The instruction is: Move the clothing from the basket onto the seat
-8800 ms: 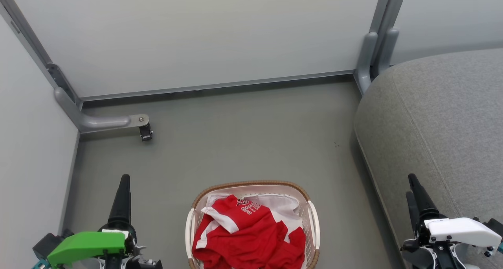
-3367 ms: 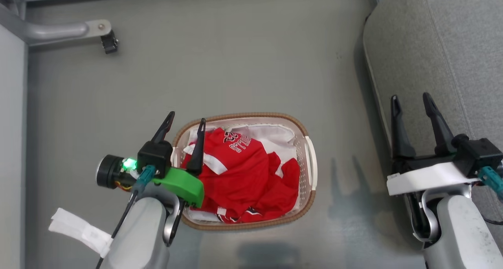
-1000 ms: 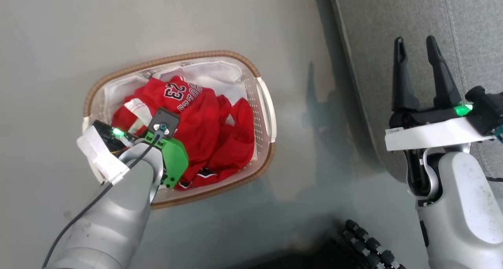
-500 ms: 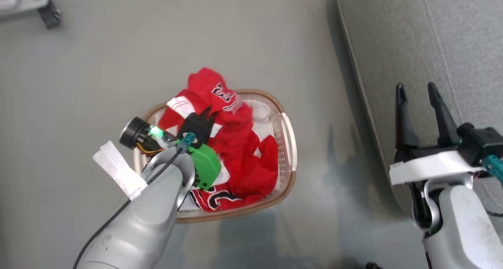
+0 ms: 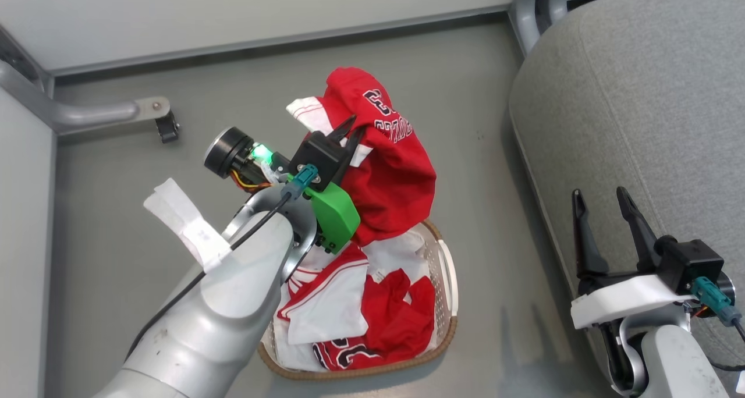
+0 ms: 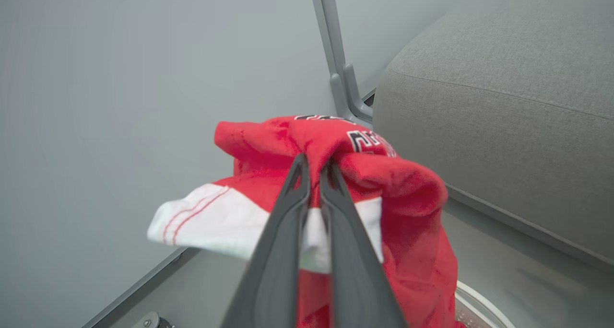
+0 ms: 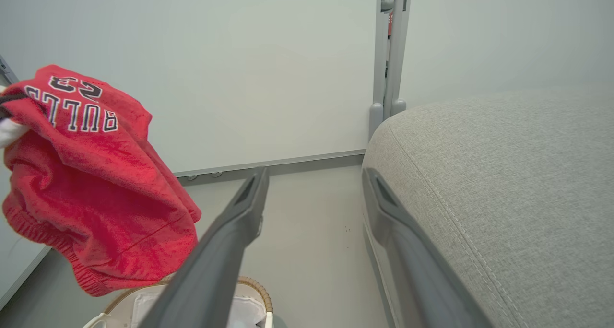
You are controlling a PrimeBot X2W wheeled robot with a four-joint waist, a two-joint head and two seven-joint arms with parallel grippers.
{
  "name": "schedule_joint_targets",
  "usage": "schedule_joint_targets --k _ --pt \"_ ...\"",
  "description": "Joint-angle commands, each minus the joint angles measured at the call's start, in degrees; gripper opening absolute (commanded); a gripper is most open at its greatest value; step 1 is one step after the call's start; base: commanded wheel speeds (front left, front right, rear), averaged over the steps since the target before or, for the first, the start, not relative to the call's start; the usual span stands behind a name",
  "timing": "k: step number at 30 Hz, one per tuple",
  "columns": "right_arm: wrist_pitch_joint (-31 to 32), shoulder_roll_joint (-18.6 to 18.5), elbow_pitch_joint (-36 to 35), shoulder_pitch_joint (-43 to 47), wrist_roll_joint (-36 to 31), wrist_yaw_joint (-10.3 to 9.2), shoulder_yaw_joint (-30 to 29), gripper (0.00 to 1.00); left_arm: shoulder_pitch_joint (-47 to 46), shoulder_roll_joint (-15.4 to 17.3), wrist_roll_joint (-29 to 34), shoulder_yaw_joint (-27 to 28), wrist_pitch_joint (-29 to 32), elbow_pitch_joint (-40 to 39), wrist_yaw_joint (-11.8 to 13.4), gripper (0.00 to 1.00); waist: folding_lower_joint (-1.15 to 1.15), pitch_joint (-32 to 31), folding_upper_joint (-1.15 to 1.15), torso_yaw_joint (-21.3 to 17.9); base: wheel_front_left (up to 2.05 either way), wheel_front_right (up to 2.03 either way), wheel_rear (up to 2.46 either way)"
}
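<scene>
The jaws of the left gripper point(image 6: 314, 166) are clenched on a fold of a red jersey point(image 5: 396, 171), which is held up in the air above the basket point(image 5: 449, 273), its white trim bunched beside the fingers and its hem hanging down to the far rim. The jaws of the right gripper point(image 5: 599, 197) are spread wide with nothing between them, over the edge of the seat point(image 5: 640, 95), which is set just to the right of the basket. A smooth grey floor point(image 5: 116, 212) is seen beneath everything, closed in by pale wall panels point(image 5: 233, 8) on grey metal frames, with a metal leg point(image 5: 105, 113) jutting out at the left. More clothes point(image 5: 396, 313), red and white, are left crumpled in the basket over a white liner point(image 5: 398, 251). The basket's left side is covered by the left arm point(image 5: 233, 305), and the jersey's dark lettering is partly lost in its folds
</scene>
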Motion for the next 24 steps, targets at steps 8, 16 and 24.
schedule_joint_targets --k 8,16,24 --pt "-0.3 -0.3 -0.7 2.5 -1.7 -0.02 2.0 1.0 -4.6 0.4 -4.7 -2.1 6.3 -8.0 -0.1 0.0 0.0 -9.3 0.0 1.0 0.0 0.0 0.0" --pt "-0.3 -0.3 -1.9 0.4 -4.3 -0.02 7.3 1.0 -7.6 0.5 -8.0 -1.2 10.1 -11.5 0.0 0.0 0.0 -11.1 0.0 0.1 0.0 0.0 0.0" --pt "-0.3 -0.3 -1.2 -3.0 -6.1 -0.03 16.3 1.0 -8.7 -0.2 -9.9 -0.8 11.5 -12.1 0.9 0.0 0.0 -12.2 0.0 -0.2 0.0 0.0 0.0"
